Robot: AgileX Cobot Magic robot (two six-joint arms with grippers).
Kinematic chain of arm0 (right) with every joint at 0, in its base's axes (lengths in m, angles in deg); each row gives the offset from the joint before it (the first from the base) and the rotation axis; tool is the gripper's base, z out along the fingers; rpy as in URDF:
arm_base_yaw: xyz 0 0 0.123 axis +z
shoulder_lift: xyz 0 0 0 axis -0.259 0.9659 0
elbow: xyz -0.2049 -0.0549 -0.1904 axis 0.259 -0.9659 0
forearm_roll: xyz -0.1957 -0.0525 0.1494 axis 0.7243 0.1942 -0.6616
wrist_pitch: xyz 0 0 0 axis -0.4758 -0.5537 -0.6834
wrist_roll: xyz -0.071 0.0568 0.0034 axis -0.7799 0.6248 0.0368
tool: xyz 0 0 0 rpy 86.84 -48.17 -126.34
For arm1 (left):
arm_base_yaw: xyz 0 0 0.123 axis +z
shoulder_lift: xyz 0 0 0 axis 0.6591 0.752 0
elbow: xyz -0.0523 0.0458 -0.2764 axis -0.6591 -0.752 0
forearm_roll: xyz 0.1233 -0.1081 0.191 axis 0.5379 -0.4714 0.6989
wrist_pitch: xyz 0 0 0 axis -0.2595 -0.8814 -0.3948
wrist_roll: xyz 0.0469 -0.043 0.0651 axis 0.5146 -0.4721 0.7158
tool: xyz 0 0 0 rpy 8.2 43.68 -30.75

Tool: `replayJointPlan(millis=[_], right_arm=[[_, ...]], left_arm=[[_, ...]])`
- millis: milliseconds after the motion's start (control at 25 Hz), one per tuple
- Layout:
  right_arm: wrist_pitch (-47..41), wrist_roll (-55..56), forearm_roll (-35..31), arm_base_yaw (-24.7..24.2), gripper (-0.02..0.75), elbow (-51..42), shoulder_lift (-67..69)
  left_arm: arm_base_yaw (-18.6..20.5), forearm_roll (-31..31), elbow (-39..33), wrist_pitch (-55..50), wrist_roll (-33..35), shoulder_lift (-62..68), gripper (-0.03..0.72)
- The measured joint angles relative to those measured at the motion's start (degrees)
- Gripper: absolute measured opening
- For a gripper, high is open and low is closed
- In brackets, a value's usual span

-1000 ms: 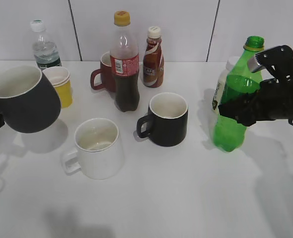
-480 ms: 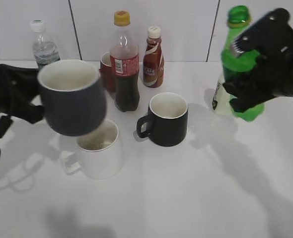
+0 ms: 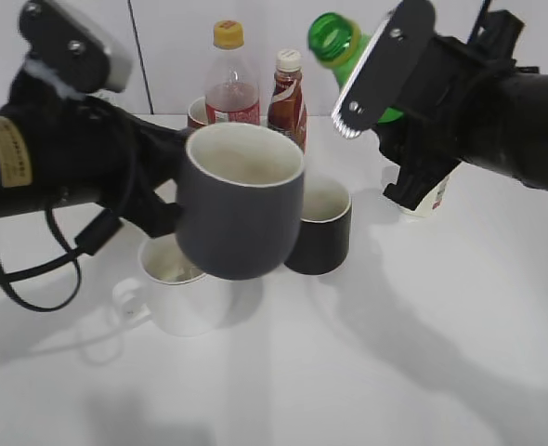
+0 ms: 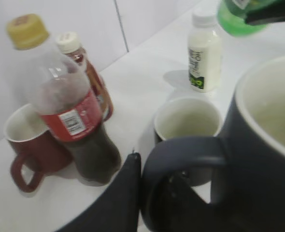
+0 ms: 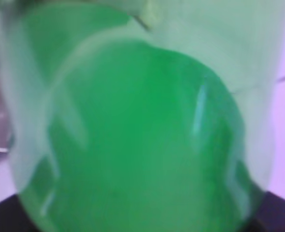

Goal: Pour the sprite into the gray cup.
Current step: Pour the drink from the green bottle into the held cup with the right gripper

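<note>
The gray cup [image 3: 241, 209] hangs in the air at centre, upright, off-white inside, above the white mug. My left gripper [image 4: 154, 193] is shut on its loop handle [image 4: 181, 150]. The sprite [image 3: 341, 42], a green bottle with no cap, is held high at the upper right and tilted with its open neck to the left, above and right of the cup. My right gripper is shut on the bottle's body; green plastic [image 5: 142, 135] fills the right wrist view. The bottle's base shows in the left wrist view [image 4: 239, 17].
On the table stand a white mug [image 3: 176, 288], a black mug [image 3: 325, 232], a cola bottle with yellow cap [image 3: 231, 84], a brown coffee bottle [image 3: 287, 93], a maroon mug [image 4: 29, 145] and a small white bottle [image 4: 204, 53].
The left arm has carried the gray cup right to the centre. The right arm has lifted the sprite up and left and tilted its neck toward the cup.
</note>
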Motion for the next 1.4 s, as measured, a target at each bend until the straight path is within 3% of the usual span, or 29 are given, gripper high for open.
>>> replayJointPlan(millis=[240,600,1400], right_arm=[[0.9,-6.6,5.9,0.3,0.433,0.0,0.0],[1.1,-7.9,15.8,0.3,0.43,0.0,0.9],[7.5,-12.7,19.5,0.4,0.429,0.0,1.5]], left_arm=[[-1.4,-0.3,0.6,-0.3,0.0,1.4,0.055],[-2.1,-1.3,0.6,0.4,0.0,1.9,0.055],[-2.1,-1.5,0.6,2.4,0.0,1.9,0.055]])
